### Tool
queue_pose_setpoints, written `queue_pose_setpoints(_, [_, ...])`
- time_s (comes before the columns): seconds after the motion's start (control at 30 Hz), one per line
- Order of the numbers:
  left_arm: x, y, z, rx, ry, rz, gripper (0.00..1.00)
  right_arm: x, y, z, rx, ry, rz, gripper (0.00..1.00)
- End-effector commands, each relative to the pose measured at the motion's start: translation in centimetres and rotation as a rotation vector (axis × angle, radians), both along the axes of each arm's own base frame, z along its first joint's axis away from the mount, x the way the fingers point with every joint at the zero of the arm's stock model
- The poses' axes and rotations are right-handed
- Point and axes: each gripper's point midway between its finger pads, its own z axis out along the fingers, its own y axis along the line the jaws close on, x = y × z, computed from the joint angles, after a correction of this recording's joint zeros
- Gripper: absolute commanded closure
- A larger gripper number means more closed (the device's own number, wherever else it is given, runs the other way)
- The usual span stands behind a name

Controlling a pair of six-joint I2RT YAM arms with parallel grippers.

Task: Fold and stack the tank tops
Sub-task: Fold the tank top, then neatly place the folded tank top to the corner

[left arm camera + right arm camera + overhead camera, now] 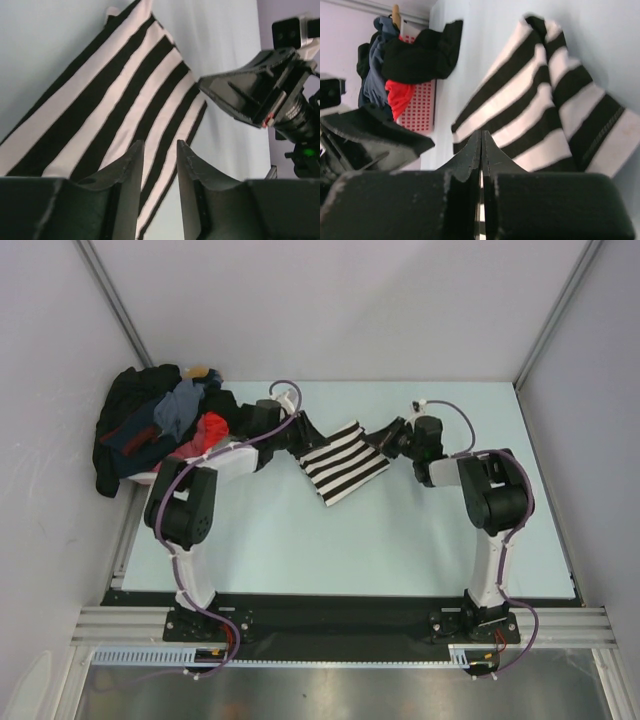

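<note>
surface: pale blue table [400,540], white walls on three sides, both arm bases at the near edge.
striped tank top [343,462]: mid-table, between the two grippers, already doubled into a compact slanted rectangle; lies on the table, not lifted.
left gripper [157,150]: at the top's left corner; fingers parted by a narrow gap with stripes visible through it, nothing clearly pinched. I read it as released, just above the cloth.
right gripper [481,137]: at the top's right corner; fingers clenched tip to tip. Cloth edge sits below the tips, so not grasping the hem.
clothes pile [160,430]: far left corner, dark, blue and red garments heaped over a pink basket [418,107]; the navy jersey isn't individually identifiable in there.
step: judging by the layout, mid-fold on the first top; no stack started yet.
next: finish the fold, lay the rectangle flat without the layers sliding apart, let go cleanly, then pull the next top from the pile.
risk: a one-sided hold may skew the fold.
</note>
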Motion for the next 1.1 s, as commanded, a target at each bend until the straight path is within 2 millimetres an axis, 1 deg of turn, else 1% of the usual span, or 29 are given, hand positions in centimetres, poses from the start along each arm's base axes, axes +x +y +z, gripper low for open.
queue_pose_setpoints(0.0, [2.1,0.3,-1.6,-0.057,0.033,0.056,0.64,-1.4,0.7,-1.2,0.105,-0.005,0.026,1.00])
queue_pose_setpoints(0.03, [2.5,0.8,-2.2,-0.058,0.041,0.072,0.67,-1.5,0.4,-2.0,0.105,0.011,0.021,1.00])
queue_pose_setpoints(0.07, [2.9,1.1,-2.8,-0.057,0.049,0.079,0.70,-1.6,0.2,-3.6,0.103,0.040,0.014,1.00])
queue_pose_setpoints(0.1, [3.3,1.4,-4.3,-0.042,0.079,0.091,0.71,-1.7,-0.2,-4.4,0.108,0.045,0.005,1.00])
queue_pose_setpoints(0.17, [3.9,2.5,-5.3,-0.034,0.094,0.119,0.74,-1.4,-1.7,-6.1,0.130,0.083,-0.033,1.00])
queue_pose_setpoints(0.2, [3.8,2.9,-6.2,-0.028,0.108,0.128,0.74,-1.4,-2.1,-6.2,0.141,0.080,-0.041,1.00])
queue_pose_setpoints(0.27, [4.1,3.7,-6.2,-0.021,0.097,0.141,0.74,-1.2,-3.3,-7.0,0.134,0.099,-0.066,1.00])
queue_pose_setpoints(0.33, [4.3,4.2,-5.6,-0.010,0.076,0.147,0.71,-1.3,-3.8,-6.7,0.115,0.097,-0.073,1.00])
queue_pose_setpoints(0.37, [4.3,4.1,-5.2,-0.001,0.057,0.130,0.65,-1.2,-3.9,-6.5,0.106,0.093,-0.073,1.00])
queue_pose_setpoints(0.4, [4.6,4.0,-3.9,-0.003,0.032,0.116,0.60,-1.3,-4.0,-5.8,0.081,0.082,-0.069,1.00])
queue_pose_setpoints(0.43, [4.6,4.0,-3.3,0.001,0.017,0.109,0.54,-1.4,-4.0,-5.5,0.069,0.076,-0.064,1.00])
queue_pose_setpoints(0.47, [4.5,4.0,-2.8,0.012,0.002,0.099,0.40,-1.5,-4.0,-4.8,0.064,0.060,-0.061,0.94])
queue_pose_setpoints(0.5, [4.5,4.0,-1.2,0.009,-0.032,0.090,0.35,-1.8,-4.0,-4.6,0.039,0.053,-0.056,0.88])
queue_pose_setpoints(0.53, [4.3,4.0,-0.5,0.015,-0.046,0.090,0.32,-1.9,-3.9,-2.9,0.027,0.019,-0.054,0.83])
queue_pose_setpoints(0.57, [3.9,4.3,-0.1,0.035,-0.052,0.089,0.27,-2.2,-4.0,-2.6,0.003,0.015,-0.057,0.79])
queue_pose_setpoints(0.6, [3.5,4.6,1.4,0.042,-0.081,0.095,0.26,-2.7,-4.2,-3.3,-0.052,0.039,-0.071,0.70])
queue_pose_setpoints(0.63, [3.2,4.8,2.1,0.055,-0.096,0.102,0.25,-2.9,-4.3,-1.4,-0.071,0.004,-0.078,0.68])
queue_pose_setpoints(0.67, [2.6,4.9,2.3,0.072,-0.100,0.098,0.24,-3.7,-4.6,-1.8,-0.098,0.021,-0.089,0.61])
queue_pose_setpoints(0.7, [1.8,5.2,3.4,0.078,-0.124,0.100,0.24,-4.2,-5.0,-2.1,-0.131,0.051,-0.117,0.59])
queue_pose_setpoints(0.73, [1.1,5.1,3.8,0.089,-0.133,0.099,0.24,-4.8,-4.8,-2.0,-0.154,0.044,-0.113,0.58])
queue_pose_setpoints(0.77, [0.0,5.3,4.3,0.098,-0.143,0.095,0.23,-5.7,-4.7,-1.5,-0.167,0.048,-0.115,0.57])
queue_pose_setpoints(0.8, [-0.6,5.0,4.6,0.094,-0.149,0.087,0.23,-6.2,-4.5,-1.4,-0.169,0.046,-0.105,0.58])
queue_pose_setpoints(0.87, [-2.1,3.7,5.2,0.075,-0.169,0.050,0.23,-7.2,-2.9,-0.7,-0.152,0.031,-0.066,0.64])
queue_pose_setpoints(0.9, [-2.7,3.4,5.6,0.073,-0.177,0.042,0.23,-7.5,-2.2,-0.5,-0.134,0.030,-0.038,0.72])
queue_pose_setpoints(0.93, [-3.2,2.7,5.7,0.076,-0.177,0.027,0.23,-7.8,-1.1,-0.3,-0.113,0.025,0.003,0.77])
queue_pose_setpoints(0.97, [-3.4,2.5,5.6,0.073,-0.167,0.026,0.23,-8.3,0.5,0.3,-0.074,0.022,0.053,0.83])
queue_pose_setpoints(1.0, [-3.6,2.5,5.6,0.063,-0.157,0.026,0.23,-9.1,2.3,0.1,-0.036,0.020,0.145,0.86])
queue_pose_setpoints(1.03, [-3.5,2.5,5.6,0.059,-0.153,0.028,0.23,-8.8,3.7,1.3,-0.007,-0.009,0.192,0.89])
queue_pose_setpoints(1.07, [-3.6,2.7,5.2,0.063,-0.125,0.030,0.24,-9.6,5.7,1.5,0.000,-0.016,0.258,0.93])
